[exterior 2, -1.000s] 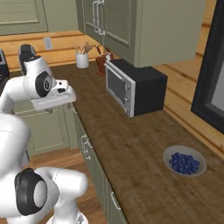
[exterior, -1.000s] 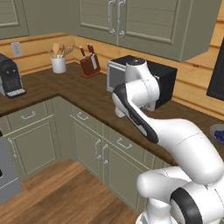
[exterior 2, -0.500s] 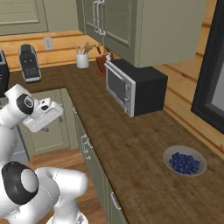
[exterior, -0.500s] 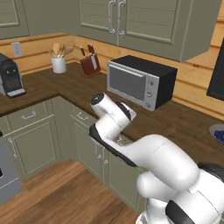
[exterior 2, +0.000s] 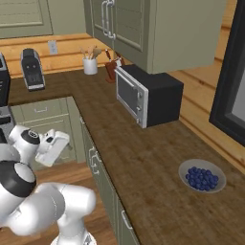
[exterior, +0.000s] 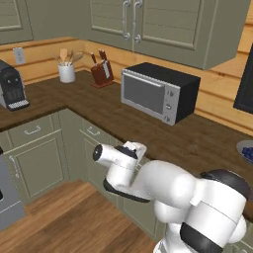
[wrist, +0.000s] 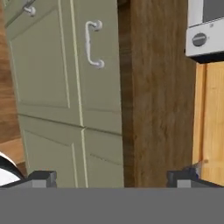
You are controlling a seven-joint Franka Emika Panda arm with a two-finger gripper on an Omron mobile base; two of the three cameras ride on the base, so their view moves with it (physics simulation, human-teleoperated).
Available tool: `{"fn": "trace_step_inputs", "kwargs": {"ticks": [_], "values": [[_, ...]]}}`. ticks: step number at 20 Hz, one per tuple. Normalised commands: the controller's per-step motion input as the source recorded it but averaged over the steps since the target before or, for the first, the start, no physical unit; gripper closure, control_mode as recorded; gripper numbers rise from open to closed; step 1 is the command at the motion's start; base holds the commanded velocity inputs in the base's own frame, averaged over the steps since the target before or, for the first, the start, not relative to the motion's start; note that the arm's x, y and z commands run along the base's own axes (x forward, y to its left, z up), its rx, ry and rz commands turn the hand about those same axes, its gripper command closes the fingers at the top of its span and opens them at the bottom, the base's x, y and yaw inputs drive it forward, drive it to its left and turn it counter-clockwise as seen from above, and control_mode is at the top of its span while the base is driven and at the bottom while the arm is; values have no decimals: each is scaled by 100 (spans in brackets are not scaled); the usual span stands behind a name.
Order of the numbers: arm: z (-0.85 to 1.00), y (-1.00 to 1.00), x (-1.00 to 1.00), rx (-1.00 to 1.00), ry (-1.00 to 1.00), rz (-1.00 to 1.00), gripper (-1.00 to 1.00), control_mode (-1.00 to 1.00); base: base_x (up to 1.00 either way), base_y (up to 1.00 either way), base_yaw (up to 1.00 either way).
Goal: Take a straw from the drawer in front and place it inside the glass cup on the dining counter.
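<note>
My gripper [wrist: 113,178] is open, its two dark fingertips [wrist: 41,177] far apart with nothing between them. It hangs low in front of the sage-green cabinets, just under the worktop's edge, and my hand [exterior: 132,148] [exterior 2: 53,146] appears in both base views. In the rolled hand view, a shut drawer front [wrist: 105,83] with a small silver bar handle [wrist: 93,43] lies ahead of the fingers. The straw, the glass cup and the dining counter are out of view.
The dark wooden worktop [exterior: 148,126] carries a microwave [exterior: 159,91], a knife block [exterior: 102,72], a crock of utensils [exterior: 66,70] and a coffee machine [exterior: 12,91]. A bowl of blueberries [exterior 2: 202,176] sits on it to the right. Wooden floor [exterior: 54,217] lies open to the left.
The arm has swung down from above the worktop to the front of the cabinets below its edge. The hand now faces the drawer fronts.
</note>
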Motion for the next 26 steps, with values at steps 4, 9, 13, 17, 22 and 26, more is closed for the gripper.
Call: {"fn": "trace_step_inputs", "kwargs": {"ticks": [4, 9, 13, 17, 22, 26], "values": [[-59, 0, 31, -22, -11, 0, -100, -100, 0, 0, 0], [-34, 0, 38, -21, -16, 0, -100, -100, 0, 0, 0], [-31, 0, 44, -20, -16, -1, -100, -100, 0, 0, 0], [-28, 0, 47, -11, -8, -1, -100, -100, 0, 0, 0], [-27, 0, 51, -11, -2, -2, -100, -100, 0, 0, 0], [-28, 0, 42, -12, -1, -2, -100, -100, 0, 0, 0]]}}
